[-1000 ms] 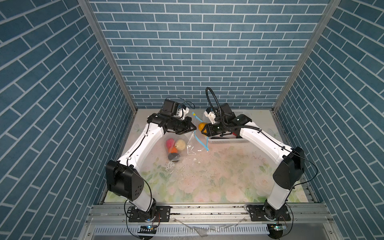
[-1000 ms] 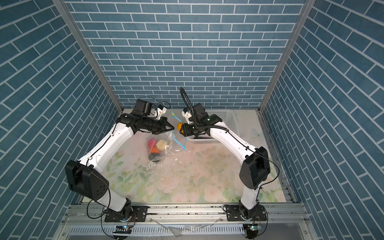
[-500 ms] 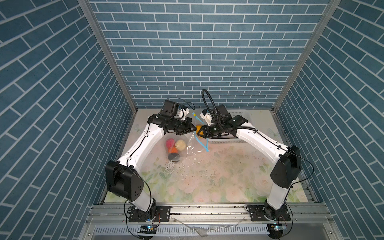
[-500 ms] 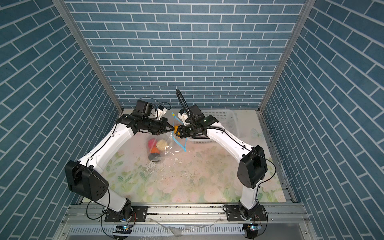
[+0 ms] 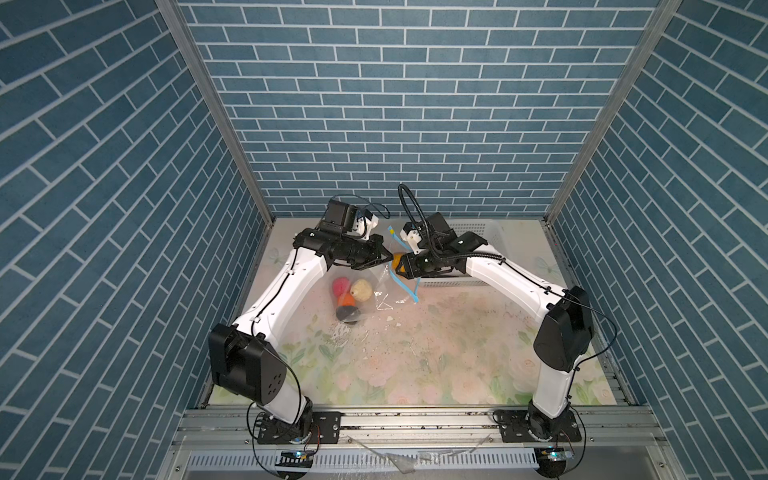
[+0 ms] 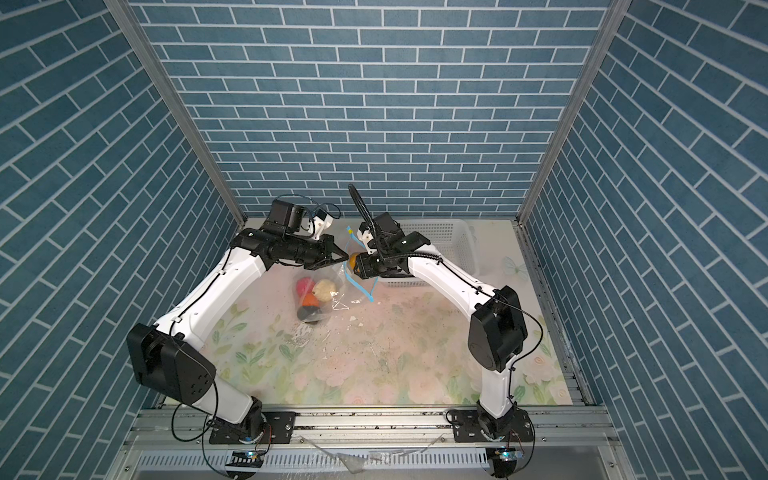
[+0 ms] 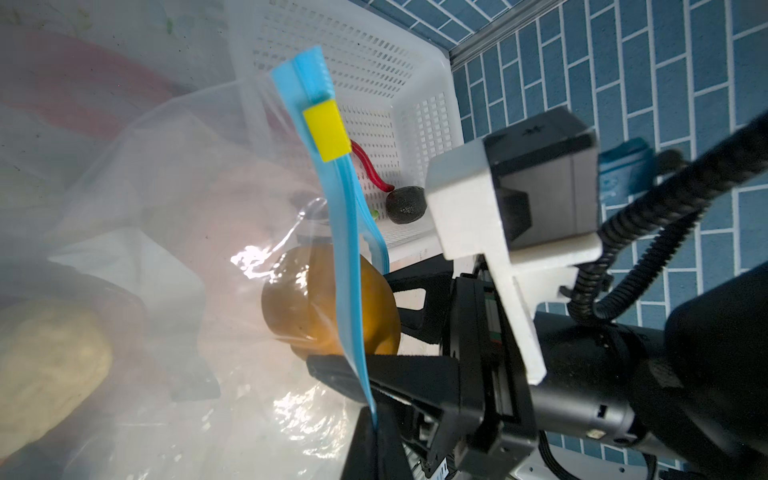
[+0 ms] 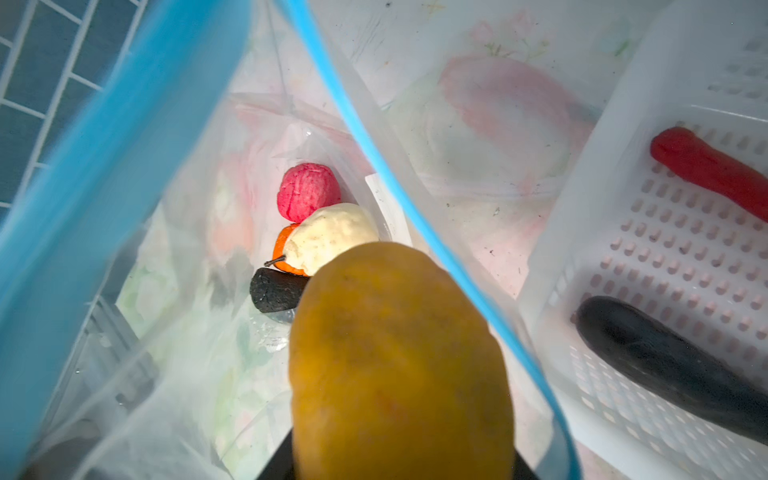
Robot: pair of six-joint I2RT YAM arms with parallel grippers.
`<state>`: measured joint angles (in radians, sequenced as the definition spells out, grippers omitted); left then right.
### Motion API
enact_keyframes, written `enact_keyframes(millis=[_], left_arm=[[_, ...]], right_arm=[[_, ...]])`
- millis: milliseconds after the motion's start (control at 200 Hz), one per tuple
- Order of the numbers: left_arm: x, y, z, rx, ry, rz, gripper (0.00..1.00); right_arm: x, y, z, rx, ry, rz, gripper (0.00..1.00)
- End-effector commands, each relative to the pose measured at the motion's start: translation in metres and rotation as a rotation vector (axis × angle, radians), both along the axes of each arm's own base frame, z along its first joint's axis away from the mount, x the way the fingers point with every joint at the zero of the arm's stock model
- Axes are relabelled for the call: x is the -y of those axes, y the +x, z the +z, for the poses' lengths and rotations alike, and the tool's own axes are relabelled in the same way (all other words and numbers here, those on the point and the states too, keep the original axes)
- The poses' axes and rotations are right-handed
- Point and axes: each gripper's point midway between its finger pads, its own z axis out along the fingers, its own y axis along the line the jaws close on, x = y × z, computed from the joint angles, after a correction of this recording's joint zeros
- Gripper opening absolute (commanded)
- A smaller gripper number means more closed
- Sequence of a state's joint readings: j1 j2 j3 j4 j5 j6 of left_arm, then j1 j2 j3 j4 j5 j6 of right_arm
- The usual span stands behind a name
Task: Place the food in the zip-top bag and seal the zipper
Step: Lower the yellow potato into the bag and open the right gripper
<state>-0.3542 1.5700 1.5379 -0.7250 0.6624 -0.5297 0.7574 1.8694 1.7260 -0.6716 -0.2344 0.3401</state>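
While 4 foods (image 8: pixel 309 197) lie bagged, the right gripper (image 5: pixel 397 266) clasps the yellow-orange fruit (image 8: pixel 399 361) at the zip-top bag (image 8: pixel 187 374) mouth, left gripper (image 5: pixel 385 261) pinching the zipper (image 7: pixel 347 257); chilli (image 8: pixel 706 174), aubergine (image 8: pixel 673 365) at right, and sealing, remain.

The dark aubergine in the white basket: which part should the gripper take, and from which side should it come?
The dark aubergine lies flat on the floor of the white basket, apart from the red chilli. So grip its thick middle, jaws across its length, coming from above through the open top; the walls probably block a sideways approach.
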Motion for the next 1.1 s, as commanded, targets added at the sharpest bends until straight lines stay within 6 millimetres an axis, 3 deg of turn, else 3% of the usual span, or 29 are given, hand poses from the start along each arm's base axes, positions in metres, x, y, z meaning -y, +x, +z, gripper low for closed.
enact_keyframes(millis=[0, 250, 445, 875, 1095], left_arm=[[-0.0023, -0.0044, 0.0109, 0.036, 0.007, -0.009, 0.0], [-0.0011, -0.0038, 0.0117, 0.035, 0.003, -0.01, 0.0], [-0.0015, -0.0046, 0.0109, 0.035, 0.002, -0.009, 0.0], [0.0006, -0.0053, 0.0088, 0.03, -0.011, -0.015, 0.0], [-0.0001, -0.0058, 0.0082, 0.032, -0.008, -0.015, 0.0]], right_arm=[[0.0153, 0.0019, -0.0086, 0.03, -0.086, -0.008, 0.51], [0.0206, 0.0044, -0.0131, 0.038, -0.112, -0.024, 0.51], [0.0141, 0.0023, -0.0119, 0.024, -0.086, -0.007, 0.53], [0.0134, 0.0031, -0.0078, 0.027, -0.075, -0.009, 0.71], [0.0128, 0.0034, -0.0071, 0.028, -0.073, -0.01, 0.72]])
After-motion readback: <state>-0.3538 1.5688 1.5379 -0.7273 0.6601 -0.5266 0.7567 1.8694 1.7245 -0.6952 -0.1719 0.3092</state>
